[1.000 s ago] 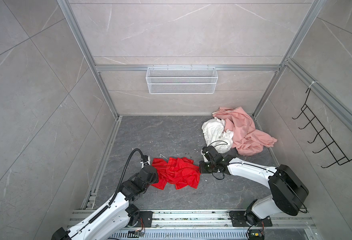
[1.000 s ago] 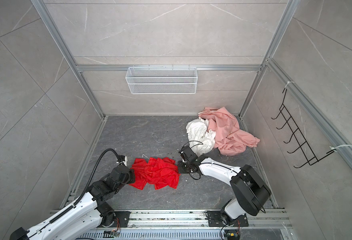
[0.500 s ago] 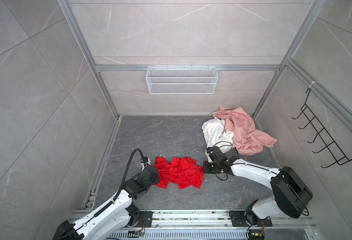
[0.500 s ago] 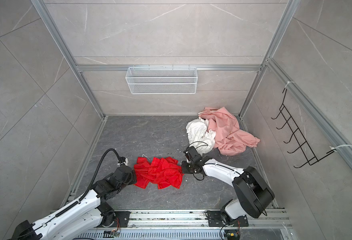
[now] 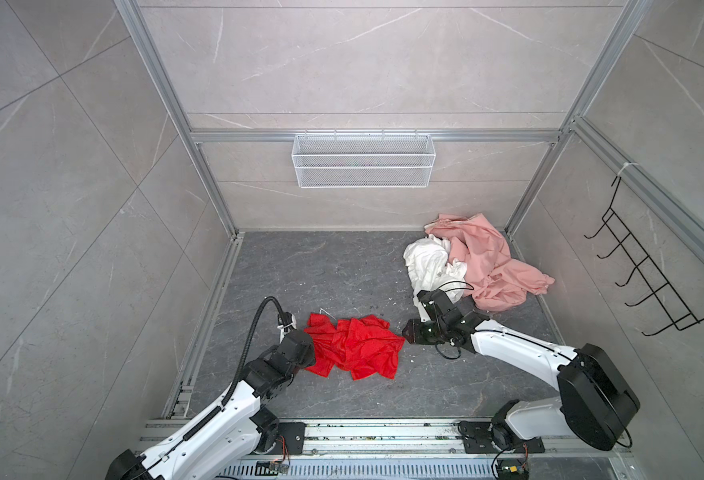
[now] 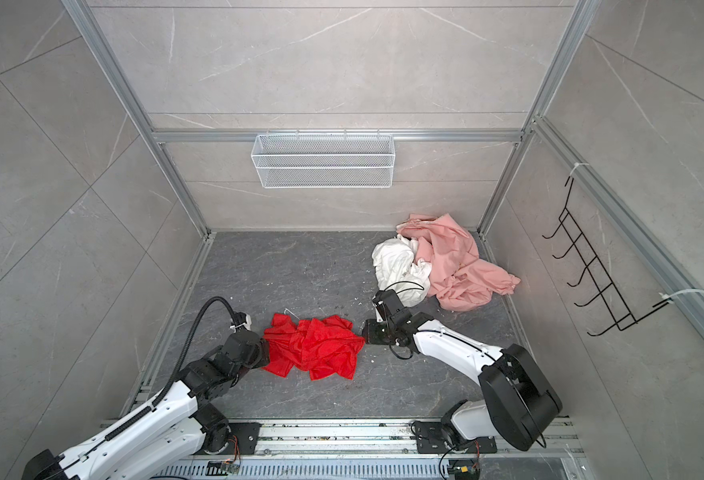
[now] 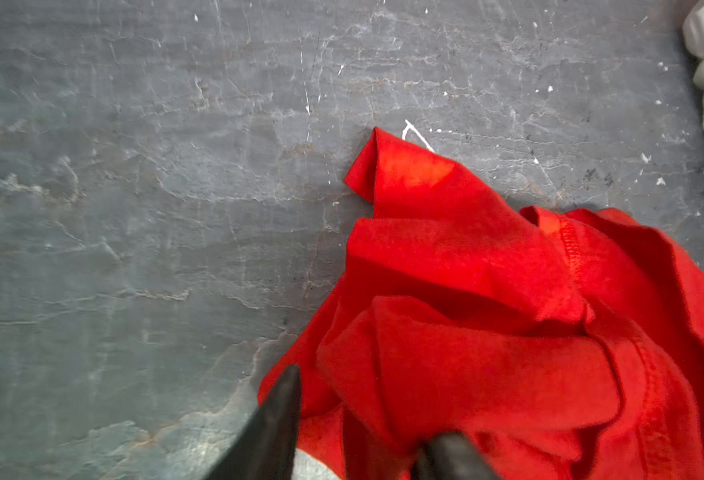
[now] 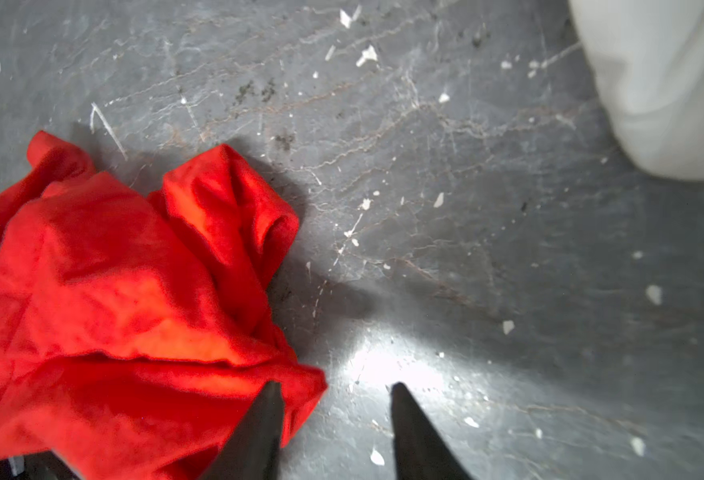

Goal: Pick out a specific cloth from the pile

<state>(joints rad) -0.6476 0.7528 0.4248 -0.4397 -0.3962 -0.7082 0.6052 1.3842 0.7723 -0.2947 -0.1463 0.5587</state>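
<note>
Your red cloth (image 5: 354,347) lies crumpled near the floor's (image 5: 321,266) front edge, well apart from the pile (image 5: 487,257) in the back R corner. L gripper (image 7: 369,403): fingers apart, cloth btwn them. R gripper (image 8: 337,386): apart too, one finger touching cloth

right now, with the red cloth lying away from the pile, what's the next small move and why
Probably ease both arms back from the red cloth. It lies on the floor well apart from the pink and white pile, and the fingers of the left gripper and right gripper stand apart, so nothing looks held.
</note>
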